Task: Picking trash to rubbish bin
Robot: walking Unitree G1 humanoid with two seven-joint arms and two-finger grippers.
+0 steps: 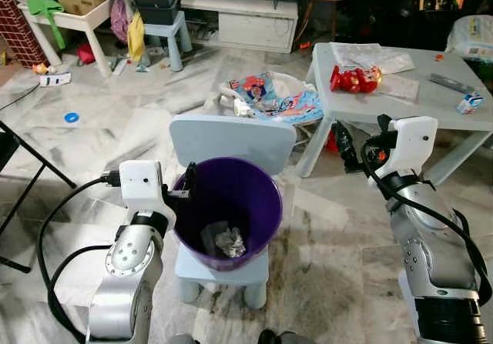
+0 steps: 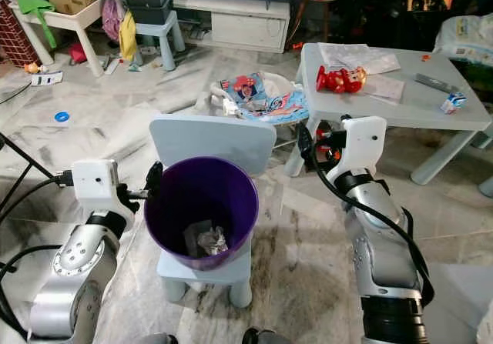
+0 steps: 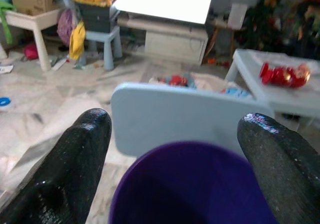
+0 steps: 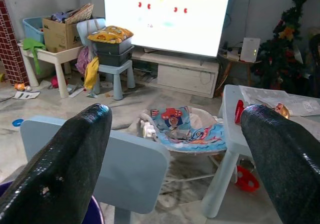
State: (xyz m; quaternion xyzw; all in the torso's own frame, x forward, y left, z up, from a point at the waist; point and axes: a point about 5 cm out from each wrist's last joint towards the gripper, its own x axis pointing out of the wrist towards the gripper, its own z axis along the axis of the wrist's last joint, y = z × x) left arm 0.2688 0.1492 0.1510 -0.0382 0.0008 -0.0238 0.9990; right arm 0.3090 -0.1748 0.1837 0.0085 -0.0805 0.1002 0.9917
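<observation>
Marble floor (image 1: 339,244), grey-veined, with open room to our right of the chair and clutter farther back.

Item: small pale-blue chair (image 1: 231,140), its backrest rising behind a purple bin (image 1: 227,205) that stands on the seat and reaches close to the seat's edges.

Item: crumpled trash (image 1: 229,242), lying at the bottom of the bin, with what may be a second wrapper beside it.

Item: our left gripper (image 3: 175,154), fingers spread and empty, at the bin's near-left rim.

Item: our right gripper (image 4: 175,149), fingers likewise parted and empty, raised in the gap between chair and grey table (image 1: 408,105).

Item: red toy (image 1: 355,78) on that table; bouncer seat (image 1: 273,98) on the floor behind the chair.
</observation>
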